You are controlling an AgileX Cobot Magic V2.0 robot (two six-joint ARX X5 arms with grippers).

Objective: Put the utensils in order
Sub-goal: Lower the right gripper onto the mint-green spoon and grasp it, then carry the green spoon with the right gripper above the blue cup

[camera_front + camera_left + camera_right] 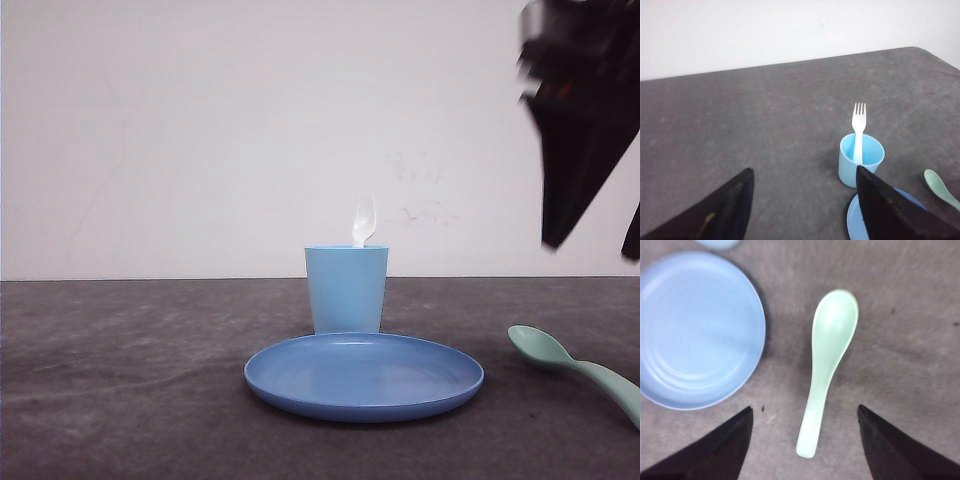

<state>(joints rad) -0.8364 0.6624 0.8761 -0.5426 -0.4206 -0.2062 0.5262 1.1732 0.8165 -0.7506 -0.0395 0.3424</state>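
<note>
The white fork (362,224) (858,131) stands upright, tines up, inside the light blue cup (346,288) (860,159). The mint-green spoon (577,370) (826,361) (941,188) lies flat on the table to the right of the blue plate (364,375) (695,327). My right gripper (805,411) (590,245) hangs open high above the spoon, its handle end lying between the two fingers. My left gripper (805,172) is open over bare table, apart from the cup, nothing between its fingers.
The grey table (120,380) has free room to the left of the plate and cup. A white wall (200,130) stands behind the table's far edge. In the left wrist view the table's corner (920,50) shows beyond the cup.
</note>
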